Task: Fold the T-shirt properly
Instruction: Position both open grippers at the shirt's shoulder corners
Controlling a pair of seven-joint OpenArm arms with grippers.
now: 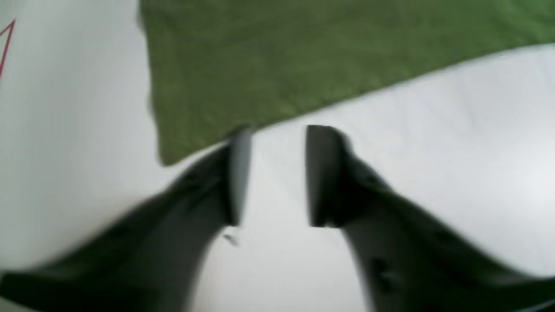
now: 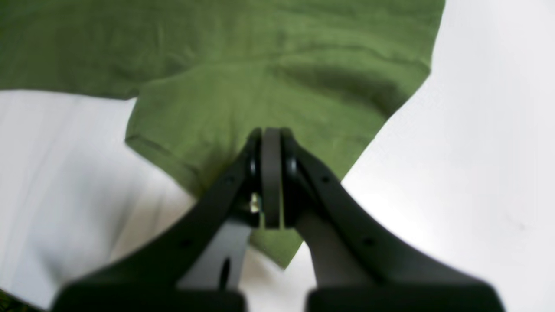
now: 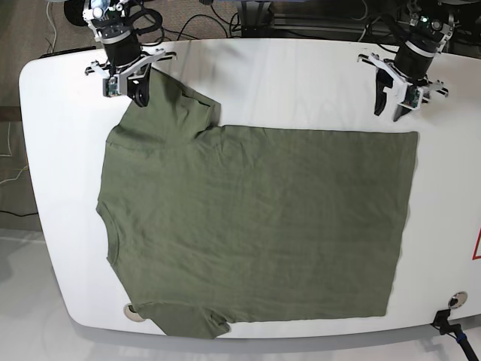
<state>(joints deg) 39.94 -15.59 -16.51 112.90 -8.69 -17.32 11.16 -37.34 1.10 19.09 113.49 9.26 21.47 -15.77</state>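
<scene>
The olive-green T-shirt (image 3: 255,226) lies flat on the white table (image 3: 301,83), neck to the left and hem to the right. My right gripper (image 3: 140,98) is shut and sits high over the far sleeve (image 2: 208,121). In the right wrist view its fingers (image 2: 271,143) are pressed together above the cloth, and no cloth is pinched. My left gripper (image 3: 389,113) is open and empty. It hovers over bare table just beyond the far hem corner (image 1: 167,158), with its fingertips (image 1: 240,143) high above the table.
Cables and arm bases crowd the table's far edge. A red triangular mark (image 3: 476,244) sits at the table's right edge and also shows in the left wrist view (image 1: 6,47). Round fittings (image 3: 455,299) sit near the front edge, and a black cable (image 3: 458,338) hangs off the front right.
</scene>
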